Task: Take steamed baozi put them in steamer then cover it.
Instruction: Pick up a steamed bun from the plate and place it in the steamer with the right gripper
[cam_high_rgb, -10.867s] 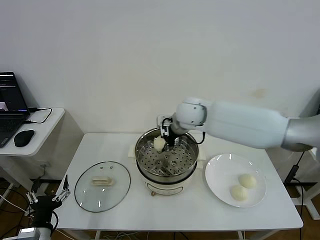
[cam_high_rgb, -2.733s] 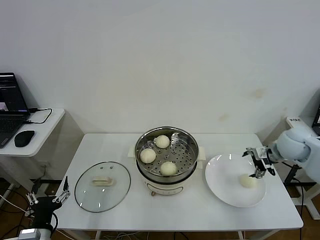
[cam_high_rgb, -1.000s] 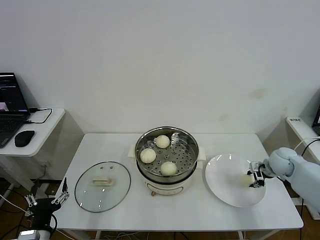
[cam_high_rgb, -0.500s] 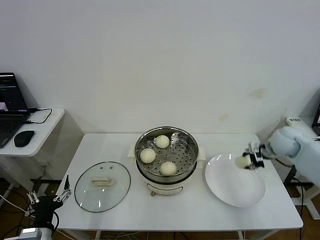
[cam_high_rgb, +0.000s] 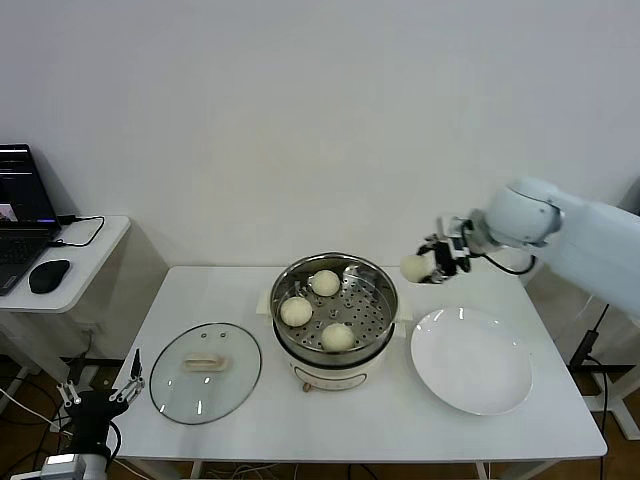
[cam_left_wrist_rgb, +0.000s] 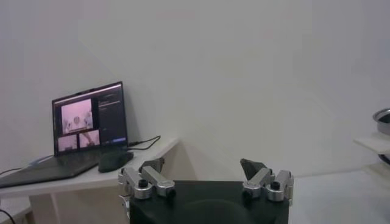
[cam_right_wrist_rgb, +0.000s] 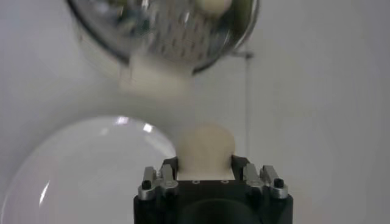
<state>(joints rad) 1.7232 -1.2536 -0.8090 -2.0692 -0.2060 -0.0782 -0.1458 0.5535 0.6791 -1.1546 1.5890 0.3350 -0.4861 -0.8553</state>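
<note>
Right of centre, our right gripper (cam_high_rgb: 428, 266) has lifted the last baozi (cam_high_rgb: 414, 267), pinched, off the plate (cam_high_rgb: 471, 372) toward the steamer (cam_high_rgb: 334, 305); the left gripper (cam_high_rgb: 100, 397) waits spread lower left.

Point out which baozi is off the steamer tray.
The baozi clamped in the right gripper, in the air beside the steamer; the other three lie on its tray.

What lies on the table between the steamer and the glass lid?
Nothing: in the head view, only bare table separates the steamer from the glass lid.

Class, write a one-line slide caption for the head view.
Right claw carries the last bun toward the steamer, which holds three; lid waits aside.
</note>
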